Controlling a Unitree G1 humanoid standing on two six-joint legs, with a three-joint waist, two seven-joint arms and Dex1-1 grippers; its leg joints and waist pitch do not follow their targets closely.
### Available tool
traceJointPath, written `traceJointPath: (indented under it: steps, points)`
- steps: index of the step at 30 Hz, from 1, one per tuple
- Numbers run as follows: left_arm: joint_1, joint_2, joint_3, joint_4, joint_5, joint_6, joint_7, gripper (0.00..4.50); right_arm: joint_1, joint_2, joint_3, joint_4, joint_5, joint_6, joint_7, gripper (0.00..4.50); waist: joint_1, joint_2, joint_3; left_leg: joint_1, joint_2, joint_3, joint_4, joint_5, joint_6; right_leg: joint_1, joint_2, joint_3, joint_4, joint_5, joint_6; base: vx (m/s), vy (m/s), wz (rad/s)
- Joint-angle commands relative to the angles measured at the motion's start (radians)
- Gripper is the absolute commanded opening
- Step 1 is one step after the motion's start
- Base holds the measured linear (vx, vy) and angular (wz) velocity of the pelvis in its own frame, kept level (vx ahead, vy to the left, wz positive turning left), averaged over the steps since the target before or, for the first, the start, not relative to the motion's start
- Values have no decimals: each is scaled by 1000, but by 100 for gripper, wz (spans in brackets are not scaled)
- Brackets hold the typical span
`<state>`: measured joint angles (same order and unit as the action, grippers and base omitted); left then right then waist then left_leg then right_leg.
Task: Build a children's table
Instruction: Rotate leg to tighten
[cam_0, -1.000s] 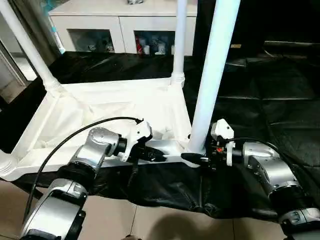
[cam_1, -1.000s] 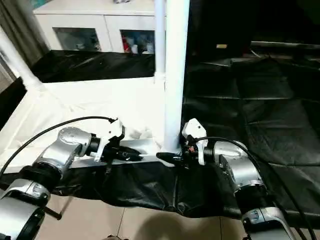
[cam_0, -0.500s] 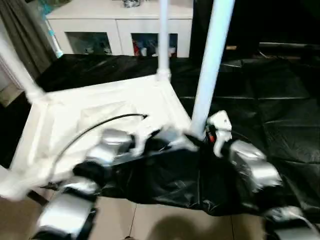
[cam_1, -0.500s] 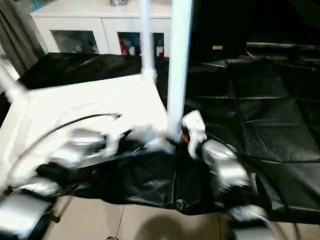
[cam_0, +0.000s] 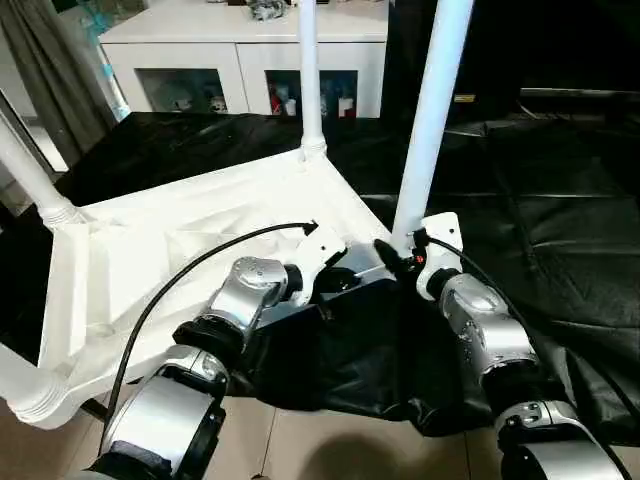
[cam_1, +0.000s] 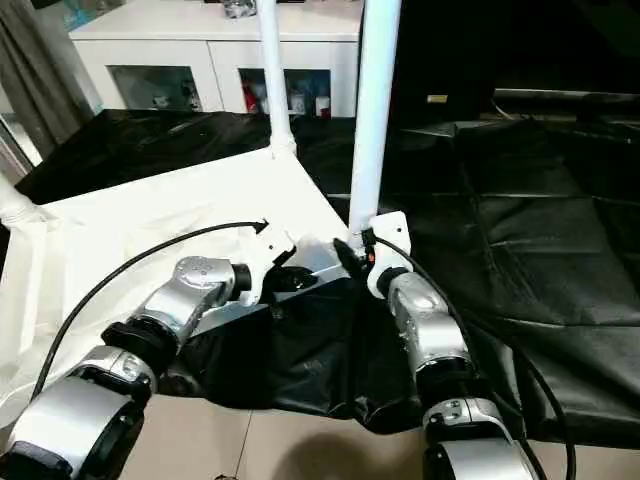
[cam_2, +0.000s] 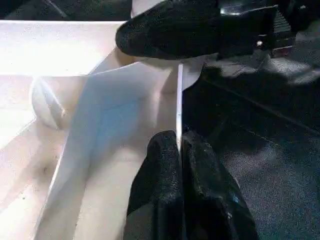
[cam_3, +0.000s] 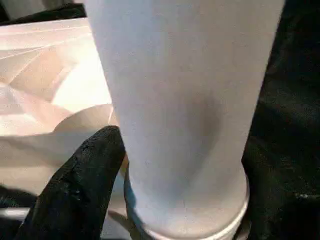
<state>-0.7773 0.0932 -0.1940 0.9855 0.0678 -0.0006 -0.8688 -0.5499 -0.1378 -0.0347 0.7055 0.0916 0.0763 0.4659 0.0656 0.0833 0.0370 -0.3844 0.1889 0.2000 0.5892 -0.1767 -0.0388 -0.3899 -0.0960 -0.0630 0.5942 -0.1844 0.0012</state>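
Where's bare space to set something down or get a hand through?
Free: the black sheet right of the near leg, and the table underside between the far legs. Crowded: the near corner, where the left gripper and right gripper meet.

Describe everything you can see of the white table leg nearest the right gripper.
The table leg is a long, smooth white plastic tube, standing almost upright in the near corner socket of the upturned table top. Its upper end leaves the picture. The right gripper stands around its base, one black finger touching it.

Upright table legs (cam_0: 430, 110) ring the upturned table top (cam_0: 180, 250); open black sheet (cam_0: 560, 200) lies rightward.
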Motion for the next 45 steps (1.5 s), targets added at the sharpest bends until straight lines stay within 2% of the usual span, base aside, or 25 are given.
traceJointPath:
  steps: [1, 4, 5, 6, 7, 9, 11, 14, 21, 22, 28, 30, 33, 34, 35, 36, 37, 38, 39, 40, 41, 43, 44, 45]
  points:
    - [11, -17, 0, -45, -45, -54, -55, 0, 18, 18, 98, -18, 16, 27, 147, 361, 4, -23, -55, 14, 38, -23, -76, -251, 58, 38, -58, 32, -79, -252, -210, 0, 0, 0]
    - [46, 45, -13, -92, -60, -49, -205, 0, 44, -67, 134, -92, 36, 28, 347, 361, 10, -25, -58, 11, 41, -21, -71, -213, 82, 43, -59, 31, -73, -208, -219, 0, 0, 0]
    - [50, 52, -14, -98, -63, -47, -220, 0, 46, -75, 136, -98, 38, 28, 363, 361, 11, -23, -60, 7, 42, -20, -67, -185, 99, 42, -59, 31, -67, -170, -232, 0, 0, 0]
    - [64, 82, -17, -119, -69, -45, -270, 0, 55, -107, 137, -118, 49, 19, 423, 361, 13, -26, -64, 6, 42, -21, -64, -162, 107, 44, -58, 30, -61, -142, -241, 0, 0, 0]
    - [65, 86, -18, -121, -69, -46, -276, 0, 56, -111, 137, -120, 50, 17, 430, 361, 13, -28, -65, 6, 43, -19, -62, -151, 113, 41, -57, 31, -59, -123, -245, 0, 0, 0]
    - [77, 119, -17, -135, -77, -43, -326, 0, 63, -143, 136, -136, 66, 20, 500, 361, 18, -24, -66, 9, 45, -18, -60, -136, 122, 36, -56, 31, -56, -99, -259, 0, 0, 0]
    - [89, 147, -17, -154, -84, -31, -376, 0, 73, -172, 141, -157, 81, 38, 569, 361, 24, -25, -64, 10, 47, -17, -60, -142, 126, 35, -54, 31, -53, -94, -267, 0, 0, 0]
    - [108, 173, -19, -190, -98, -5, -428, 0, 84, -198, 151, -179, 92, 44, 623, 361, 25, -25, -65, 12, 50, -18, -61, -150, 121, 32, -54, 31, -50, -87, -270, 0, 0, 0]
    - [130, 194, -19, -227, -104, 13, -464, 0, 91, -211, 159, -180, 93, 50, 661, 288, 26, -27, -62, 13, 47, -16, -63, -175, 94, 31, -57, 34, -55, -136, -265, 0, 0, 0]
    - [130, 194, -19, -227, -104, 12, -463, 0, 91, -209, 158, -180, 93, 50, 659, 288, 26, -27, -62, 13, 47, -16, -63, -175, 93, 31, -57, 34, -55, -139, -264, 0, 0, 0]
    - [128, 162, -8, -226, -98, 14, -390, 0, 115, -177, 159, -192, 87, 63, 592, 271, 26, -26, -64, 11, 46, -16, -60, -147, 102, 32, -55, 33, -52, -101, -264, 0, 0, 0]
    - [108, 125, 6, -182, -77, -8, -272, 0, 112, -137, 144, -151, 53, 52, 460, 271, 22, -26, -61, 13, 46, -17, -63, -166, 89, 29, -55, 34, -56, -133, -257, 0, 0, 0]
    - [84, 86, 11, -132, -44, -13, -140, 0, 96, -88, 122, -89, 13, 49, 290, 270, 16, -26, -54, 19, 42, -19, -71, -229, 44, 27, -59, 35, -73, -267, -226, 0, 0, 0]
    - [71, 48, 17, -104, -36, -7, -61, 0, 84, -34, 94, -41, 0, 61, 143, 270, 16, -27, -52, 21, 41, -20, -74, -249, 30, 28, -60, 36, -79, -317, -211, 0, 0, 0]
    - [67, 35, 19, -97, -35, -6, -38, 0, 80, -17, 85, -28, -2, 65, 99, 270, 12, -23, -48, 25, 41, -21, -78, -276, 14, 22, -59, 37, -85, -363, -194, 0, 0, 0]
    - [67, 35, 19, -97, -35, -6, -38, 0, 80, -17, 85, -28, -2, 65, 99, 270, 10, -25, -46, 26, 38, -22, -79, -290, 8, 23, -59, 36, -88, -390, -184, 0, 0, 0]
    - [63, 24, 21, -90, -35, -6, -19, 0, 78, -3, 77, -20, -1, 69, 63, 270, 10, -27, -48, 27, 39, -25, -80, -296, 4, 27, -61, 35, -88, -404, -177, 0, 0, 0]
    - [43, -13, 28, -65, -35, -4, 37, 0, 62, 47, 53, 9, 2, 74, -34, 270, 8, -21, -48, 29, 41, -24, -82, -304, 1, 20, -59, 39, -91, -389, -172, 0, 0, 0]
    - [40, -17, 28, -62, -35, -4, 42, 0, 61, 52, 52, 12, 2, 73, -41, 270, 6, -22, -46, 29, 39, -24, -83, -312, 0, 20, -58, 39, -93, -395, -171, 0, 0, 0]
    - [30, -34, 32, -51, -36, -4, 62, 0, 53, 73, 48, 24, 1, 69, -70, 270, 3, -18, -47, 30, 38, -26, -84, -328, -9, 20, -58, 37, -94, -407, -167, 0, 0, 0]
    - [20, -48, 36, -38, -36, -6, 80, 0, 45, 91, 45, 37, -2, 63, -95, 270, 3, -21, -49, 31, 38, -26, -84, -332, -7, 21, -59, 38, -94, -403, -166, 0, 0, 0]
    - [3, -69, 40, -22, -39, -9, 99, 0, 31, 110, 62, 55, -19, 16, -97, 270, 1, -18, -47, 33, 37, -27, -84, -352, -8, 18, -59, 37, -97, -413, -164, 0, 0, 0]
    - [-5, -78, 40, -17, -41, -12, 100, 0, 29, 124, 53, 43, 25, 25, -23, 305, 1, -18, -48, 33, 37, -27, -84, -357, -5, 20, -59, 37, -97, -410, -164, 0, 0, 0]
    - [-6, -78, 40, -17, -42, -12, 95, 0, 28, 124, 52, 41, 27, 28, -19, 326, 3, -19, -48, 30, 38, -28, -86, -353, 5, 23, -59, 38, -96, -396, -164, 0, 0, 0]
